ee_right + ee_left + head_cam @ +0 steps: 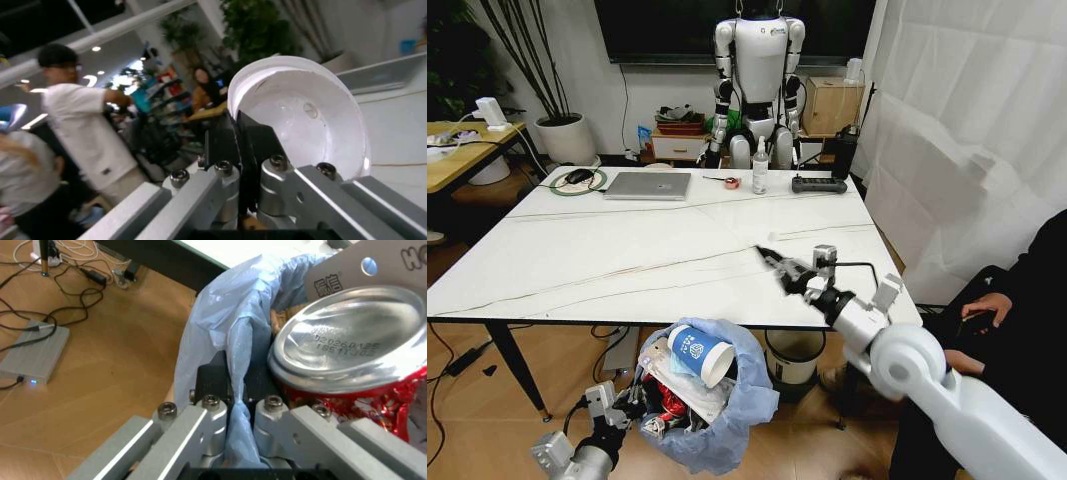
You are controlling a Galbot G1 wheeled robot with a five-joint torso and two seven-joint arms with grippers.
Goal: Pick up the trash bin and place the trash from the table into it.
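The trash bin (717, 420), lined with a crinkly light-blue bag (220, 340), hangs just below the table's (627, 260) front edge. My left gripper (623, 398) is shut on the bag's rim, its fingers (212, 385) pinching the plastic. Inside the bin lie a blue-white paper cup (699, 352), a red can with a silver base (353, 350) and other wrappers. My right gripper (770, 257) hovers over the table's front right part, shut on the edge of a white lid (300, 110).
At the table's far edge are a silver laptop (648, 185), a white bottle (760, 167), a handheld controller (818, 185) and a mouse (579, 176). A cream bin (793, 357) stands under the table. A seated person's hand (987, 305) is at the right.
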